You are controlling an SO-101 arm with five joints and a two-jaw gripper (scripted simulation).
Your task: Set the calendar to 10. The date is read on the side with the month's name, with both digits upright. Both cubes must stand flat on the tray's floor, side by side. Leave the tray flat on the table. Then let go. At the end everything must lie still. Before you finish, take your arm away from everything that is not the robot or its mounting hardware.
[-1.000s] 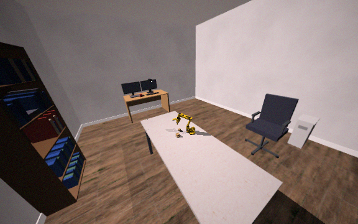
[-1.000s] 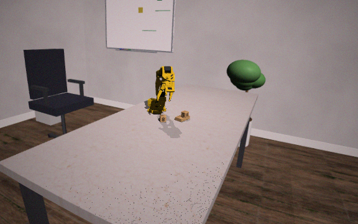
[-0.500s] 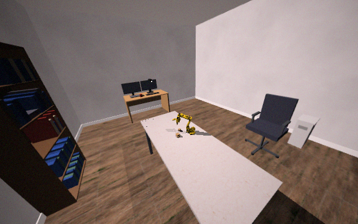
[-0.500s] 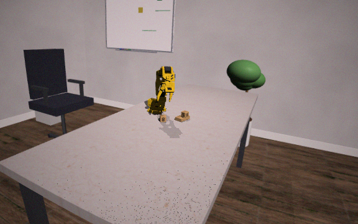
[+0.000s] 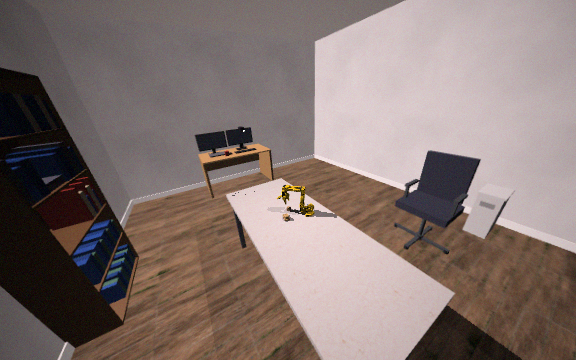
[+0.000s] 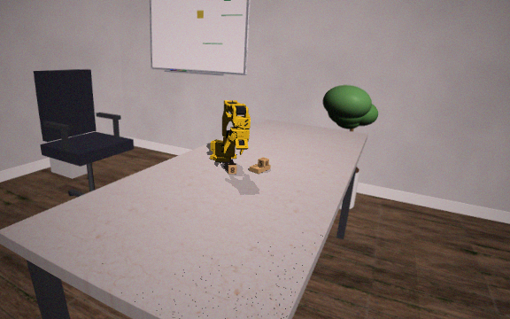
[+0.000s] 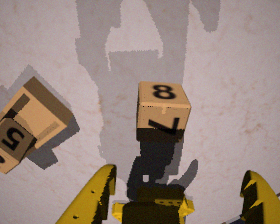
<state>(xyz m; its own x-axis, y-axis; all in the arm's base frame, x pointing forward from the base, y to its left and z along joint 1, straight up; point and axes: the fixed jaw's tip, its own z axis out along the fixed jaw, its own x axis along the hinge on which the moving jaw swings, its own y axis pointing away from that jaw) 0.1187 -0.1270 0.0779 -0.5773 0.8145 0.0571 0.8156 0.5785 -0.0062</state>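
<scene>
Loose wooden cube flat on bench, outside tray, "8" on its top face & "7" on side toward wrist cam; just ahead of open pincer, between the yellow fingers' line but untouched. Second cube at L in wooden tray, showing "5" and "2"; month name not legible, tray well apart from loose cube in wrist view. Pincer partly spread, nothing held, hovering above bench w/ yellow arm folded over it.
</scene>
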